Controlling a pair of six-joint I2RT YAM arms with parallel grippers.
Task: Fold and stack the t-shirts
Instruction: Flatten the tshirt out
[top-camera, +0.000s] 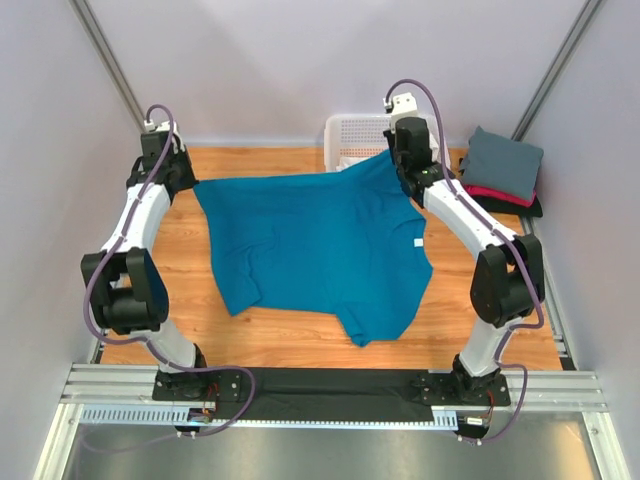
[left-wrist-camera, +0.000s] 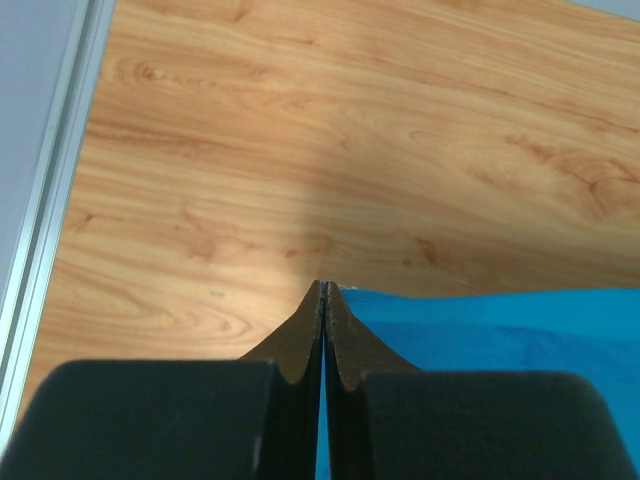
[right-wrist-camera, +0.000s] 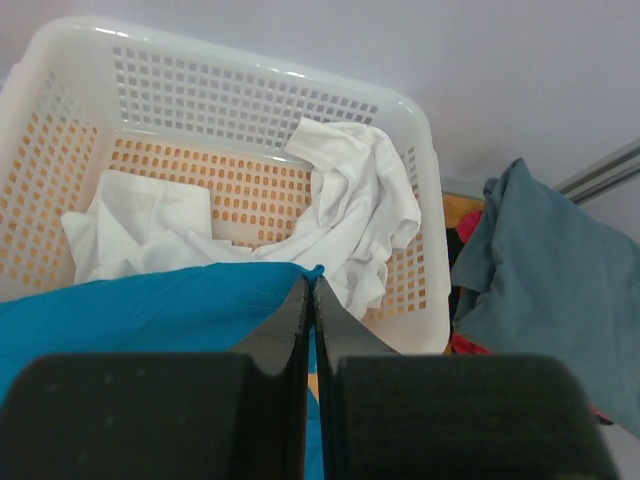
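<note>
A large teal-blue t-shirt (top-camera: 310, 245) lies spread across the wooden table, its white neck label (top-camera: 418, 241) toward the right. My left gripper (top-camera: 185, 180) is shut on its far left corner (left-wrist-camera: 480, 330), with cloth pinched between the fingers. My right gripper (top-camera: 398, 158) is shut on the far right corner (right-wrist-camera: 150, 310), held up near the basket. A white t-shirt (right-wrist-camera: 350, 200) lies crumpled in the basket. Folded slate-grey (top-camera: 503, 160), red-pink (top-camera: 500, 196) and black (top-camera: 520, 207) t-shirts are stacked at the far right.
A white plastic lattice basket (top-camera: 350, 135) stands at the back of the table, just behind the right gripper. Grey walls close in on both sides. Bare wood (left-wrist-camera: 350, 150) lies ahead of the left gripper, with a metal rail (left-wrist-camera: 50, 200) at the left edge.
</note>
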